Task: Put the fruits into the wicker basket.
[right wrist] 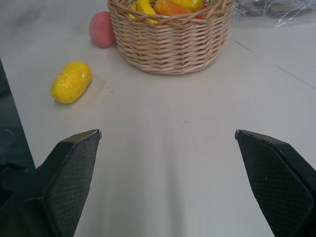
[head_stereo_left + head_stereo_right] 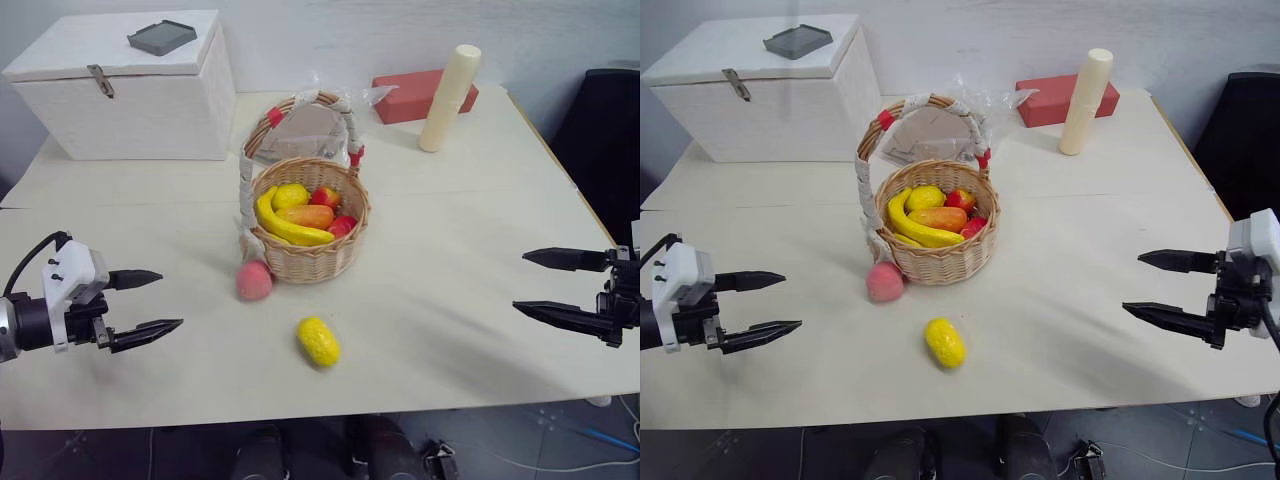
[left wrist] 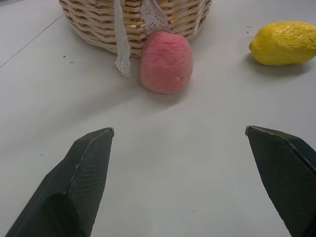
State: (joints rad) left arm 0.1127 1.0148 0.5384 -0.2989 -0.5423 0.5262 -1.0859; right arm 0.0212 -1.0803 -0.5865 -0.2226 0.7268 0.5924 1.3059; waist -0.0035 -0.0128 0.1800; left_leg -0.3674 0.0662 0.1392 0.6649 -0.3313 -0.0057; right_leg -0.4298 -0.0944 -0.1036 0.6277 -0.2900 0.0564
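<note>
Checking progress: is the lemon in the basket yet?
Out. The lemon lies on the table, in front of the wicker basket and apart from it.

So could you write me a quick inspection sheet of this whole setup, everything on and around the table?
Surface: pale table, a seam line across it.
Job's things: pink peach against the foot of the wicker basket; yellow lemon alone, nearer the front edge. Basket already holds a banana and other fruit.
Clutter: white lidded box with a dark flat object on top; red block; cream cylinder; clear plastic wrap behind the basket.
Grippers: left gripper and right gripper both open, empty, clear of the fruit.
Cables: black cable at the left wrist; cables on the floor.
Surroundings: light wall, dark object at right.
</note>
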